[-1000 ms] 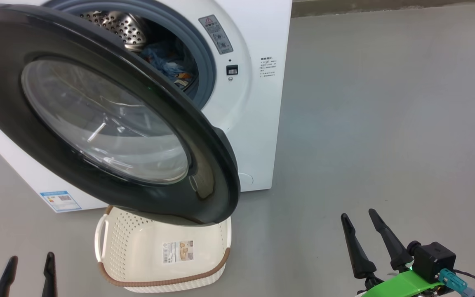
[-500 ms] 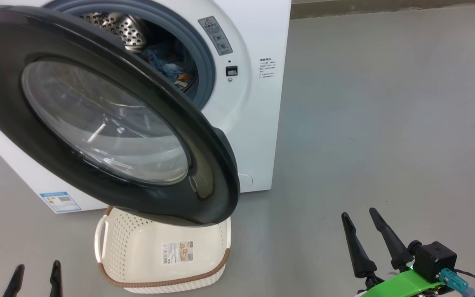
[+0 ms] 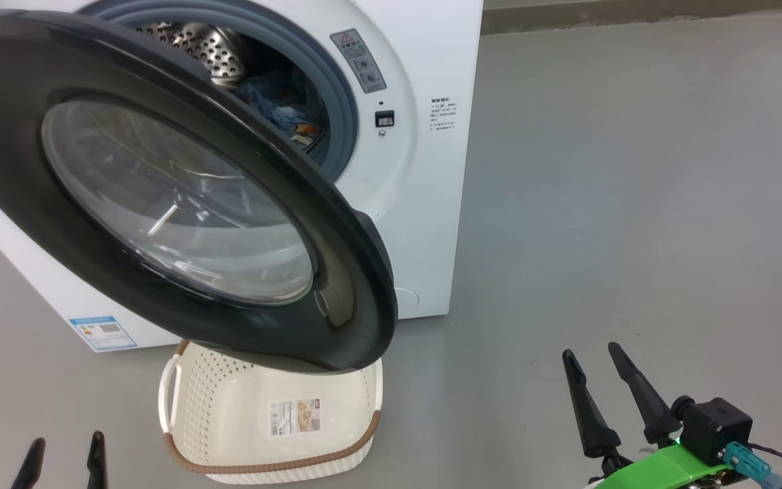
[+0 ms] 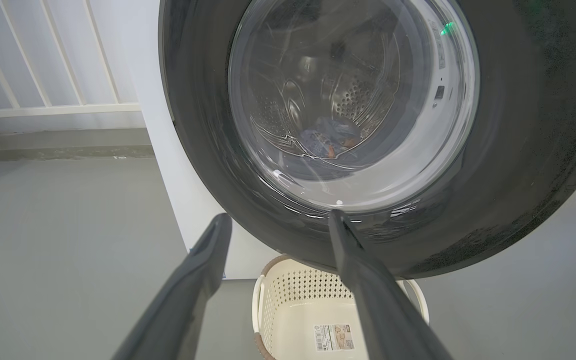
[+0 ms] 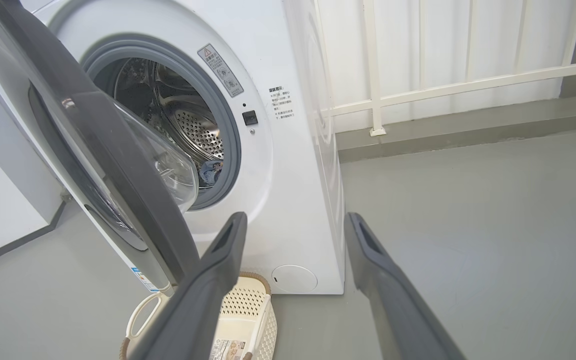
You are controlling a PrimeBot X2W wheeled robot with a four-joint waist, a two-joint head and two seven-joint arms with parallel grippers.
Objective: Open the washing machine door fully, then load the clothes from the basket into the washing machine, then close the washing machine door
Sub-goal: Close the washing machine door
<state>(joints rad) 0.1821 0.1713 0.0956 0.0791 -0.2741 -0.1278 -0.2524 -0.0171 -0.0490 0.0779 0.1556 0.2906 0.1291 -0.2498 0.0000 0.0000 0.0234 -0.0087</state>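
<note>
The clothes (image 3: 281,109) lie inside the washing machine (image 3: 425,224) and the basket (image 3: 208,401) sits empty on the floor (image 3: 635,204) below the swung-out washing machine door (image 3: 337,272), whose outer face stands directly ahead of the nearer left end effector (image 3: 67,440), spread open and empty like the right end effector (image 3: 590,350).

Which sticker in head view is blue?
The label low on the washing machine, by the floor. The warning sticker beside the gasket is grey; the tag in the basket is white-and-tan.

grey warning label (image 3: 364,61), red triangle sign, on washing machine (image 3: 425,224) front; print block (image 3: 444,114) beside it; blue label (image 3: 102,331) low on front; barcode sticker (image 3: 296,416) inside basket (image 3: 269,467). all wording too small to read.
</note>
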